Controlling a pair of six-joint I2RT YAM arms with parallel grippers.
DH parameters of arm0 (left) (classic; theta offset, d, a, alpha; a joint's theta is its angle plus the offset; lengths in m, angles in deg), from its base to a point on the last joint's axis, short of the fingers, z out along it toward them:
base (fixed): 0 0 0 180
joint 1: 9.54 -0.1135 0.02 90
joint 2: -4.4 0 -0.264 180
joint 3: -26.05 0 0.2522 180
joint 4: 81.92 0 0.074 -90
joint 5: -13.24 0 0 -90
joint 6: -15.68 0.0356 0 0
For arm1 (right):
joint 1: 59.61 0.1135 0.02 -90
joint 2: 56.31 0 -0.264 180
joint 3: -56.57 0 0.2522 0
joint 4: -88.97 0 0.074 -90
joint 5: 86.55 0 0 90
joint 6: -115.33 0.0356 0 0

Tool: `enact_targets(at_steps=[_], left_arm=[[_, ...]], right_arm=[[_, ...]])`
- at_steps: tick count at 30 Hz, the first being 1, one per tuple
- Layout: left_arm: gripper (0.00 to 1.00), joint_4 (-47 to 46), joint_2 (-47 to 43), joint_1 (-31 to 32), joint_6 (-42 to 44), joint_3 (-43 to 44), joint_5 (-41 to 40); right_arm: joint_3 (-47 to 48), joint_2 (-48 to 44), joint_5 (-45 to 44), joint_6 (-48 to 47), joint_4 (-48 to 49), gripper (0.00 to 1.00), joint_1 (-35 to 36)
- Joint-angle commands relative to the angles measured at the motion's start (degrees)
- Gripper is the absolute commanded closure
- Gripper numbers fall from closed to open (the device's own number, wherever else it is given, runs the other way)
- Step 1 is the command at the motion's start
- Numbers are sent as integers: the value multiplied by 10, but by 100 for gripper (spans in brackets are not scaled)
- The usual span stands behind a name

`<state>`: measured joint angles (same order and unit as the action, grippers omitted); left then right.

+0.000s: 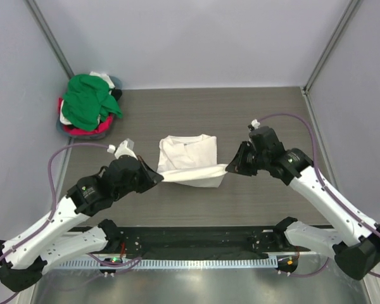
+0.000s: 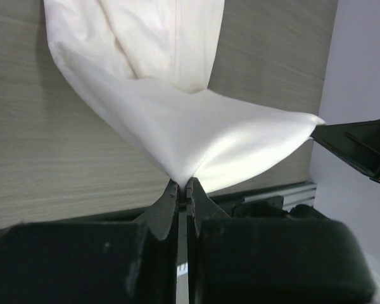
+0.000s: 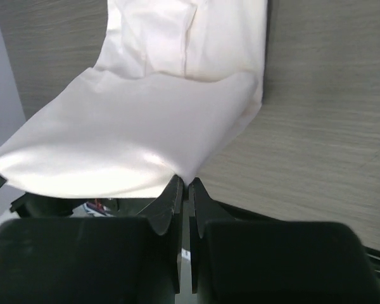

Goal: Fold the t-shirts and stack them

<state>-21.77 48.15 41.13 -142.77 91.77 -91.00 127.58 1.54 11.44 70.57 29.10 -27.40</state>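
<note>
Currently the left tool (image 1: 156, 178) and right tool (image 1: 230, 168) are pinching the hem of the white t-shirt (image 1: 189, 152) taut between them; uneven travel is risking a slipped corner and a skewed fold.

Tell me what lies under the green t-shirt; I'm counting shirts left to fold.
Pink-red fabric and white fabric show beneath the green t-shirt; how many garments it covers is hidden.

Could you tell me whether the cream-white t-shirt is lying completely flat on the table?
No, the left gripper and right gripper hold the near edge of the cream-white t-shirt up off the table.
</note>
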Motion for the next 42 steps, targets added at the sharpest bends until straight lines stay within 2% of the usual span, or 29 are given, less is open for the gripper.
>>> enact_targets(at_steps=[1, 5, 9, 18, 31, 42], left_arm=[[100, 26, 34, -24, 52, 52, -69], [100, -7, 94, -93, 107, 91, -17], [100, -54, 167, -197, 142, 115, 77], [100, -115, 328, -310, 193, 205, 221], [100, -167, 517, -380, 212, 289, 295], [100, -159, 658, -403, 230, 373, 299]], right_arm=[[75, 54, -77, -51, -17, 99, 0], [139, 124, -109, -82, -17, 99, -16], [198, 191, -105, -107, -18, 99, -40], [283, 313, -56, -140, -7, 99, -100], [398, 474, -23, -175, 4, 99, -137], [507, 618, 19, -183, 8, 99, -156]])
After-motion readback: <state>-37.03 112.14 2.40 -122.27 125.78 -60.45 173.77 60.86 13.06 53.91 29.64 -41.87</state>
